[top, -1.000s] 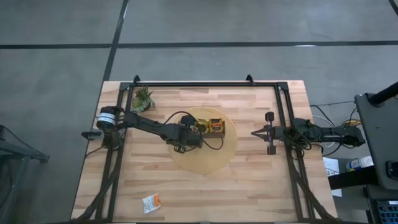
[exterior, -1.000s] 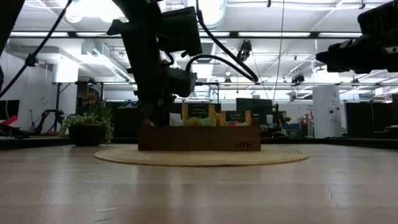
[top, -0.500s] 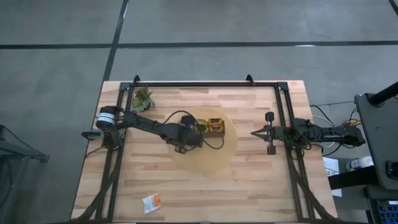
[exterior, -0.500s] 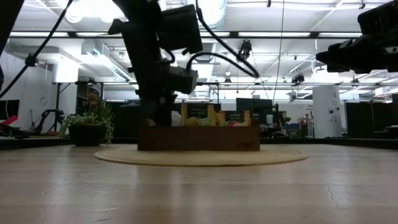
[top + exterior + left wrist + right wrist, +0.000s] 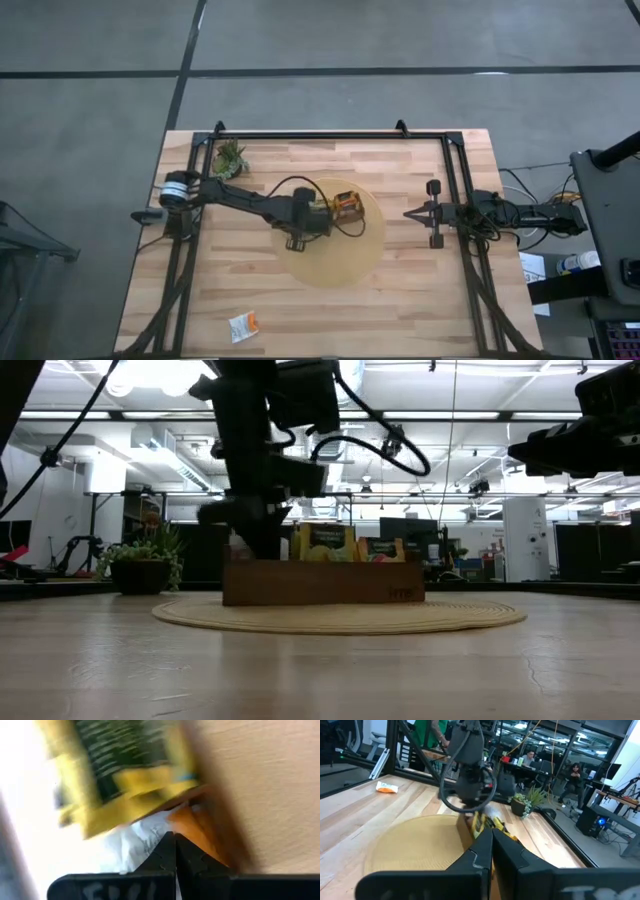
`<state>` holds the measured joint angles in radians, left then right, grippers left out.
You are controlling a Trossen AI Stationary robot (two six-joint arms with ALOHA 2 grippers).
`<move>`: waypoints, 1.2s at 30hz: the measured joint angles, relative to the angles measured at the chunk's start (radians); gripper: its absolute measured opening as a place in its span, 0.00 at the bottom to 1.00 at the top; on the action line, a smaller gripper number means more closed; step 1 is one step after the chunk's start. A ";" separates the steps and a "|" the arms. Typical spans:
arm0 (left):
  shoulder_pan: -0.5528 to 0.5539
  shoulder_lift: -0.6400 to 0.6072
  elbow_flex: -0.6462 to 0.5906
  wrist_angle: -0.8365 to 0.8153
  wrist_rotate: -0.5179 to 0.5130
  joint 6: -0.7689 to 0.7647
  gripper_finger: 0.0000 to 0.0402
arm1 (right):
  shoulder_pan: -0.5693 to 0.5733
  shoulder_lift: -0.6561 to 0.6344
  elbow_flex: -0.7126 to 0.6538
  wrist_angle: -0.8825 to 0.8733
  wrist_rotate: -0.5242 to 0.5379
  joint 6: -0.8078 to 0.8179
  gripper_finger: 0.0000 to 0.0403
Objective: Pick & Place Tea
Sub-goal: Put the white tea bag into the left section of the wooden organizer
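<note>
A brown wooden tray (image 5: 347, 204) stands on a round woven mat (image 5: 335, 250) and holds upright tea sachets, yellow-and-green (image 5: 325, 542) and orange (image 5: 378, 550). My left gripper (image 5: 322, 208) is down at the tray's left end, shut, with a white-and-orange sachet (image 5: 145, 837) at its tips (image 5: 173, 836) and a yellow-and-green sachet (image 5: 130, 775) just beyond. One more white-and-orange sachet (image 5: 244, 325) lies flat near the table's near left corner. My right gripper (image 5: 408, 213) hovers shut and empty to the right of the mat. My left gripper comes down into the tray's left end from above. Its shut fingertips meet on the white-and-orange sachet, at the edge where white meets orange (image 5: 167, 827). The view is blurred: which layer or how far back cannot be told. The sachet's far part rests among the tray's other sachets.
A small green potted plant (image 5: 229, 158) stands at the far left corner. A black frame (image 5: 330, 134) runs along the far, left and right sides of the table. Bare wood lies along the near side, right of the loose sachet.
My left gripper has gone a little toward the table's right edge, staying low at the tray. The tray and the round mat under it have shifted only slightly.
</note>
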<state>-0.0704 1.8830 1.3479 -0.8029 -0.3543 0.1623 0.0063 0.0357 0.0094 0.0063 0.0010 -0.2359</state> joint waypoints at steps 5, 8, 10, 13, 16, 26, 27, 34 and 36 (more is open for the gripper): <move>-0.007 0.005 -0.020 -0.042 -0.276 -0.031 0.00 | 0.000 0.000 0.000 0.000 0.000 0.000 0.02; -0.017 0.005 -0.029 -0.062 -0.250 -0.042 0.00 | 0.000 0.000 0.000 0.000 0.000 0.000 0.02; -0.026 0.004 -0.029 -0.066 -0.239 -0.050 0.00 | 0.000 0.000 0.000 0.000 0.000 0.000 0.02; -0.045 0.004 -0.029 -0.065 -0.247 -0.045 0.00 | 0.000 0.000 0.000 0.000 0.000 0.000 0.02; -0.065 0.004 -0.026 -0.062 -0.246 -0.042 0.00 | 0.000 0.000 0.000 0.000 0.000 0.000 0.02; -0.026 -0.002 -0.024 -0.058 0.069 -0.049 0.00 | 0.000 0.001 0.000 0.000 0.000 0.000 0.02; -0.019 0.003 -0.026 -0.061 0.097 -0.050 0.00 | 0.000 0.001 0.000 0.000 0.000 0.000 0.02; 0.023 0.003 -0.029 -0.030 0.165 -0.063 0.00 | 0.000 0.000 0.000 0.000 0.000 0.000 0.02; 0.021 0.003 -0.029 -0.024 0.052 -0.088 0.00 | 0.000 0.000 0.000 0.000 0.000 0.000 0.02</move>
<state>-0.0494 1.8862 1.3193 -0.8273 -0.3023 0.0745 0.0063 0.0353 0.0095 0.0063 0.0010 -0.2359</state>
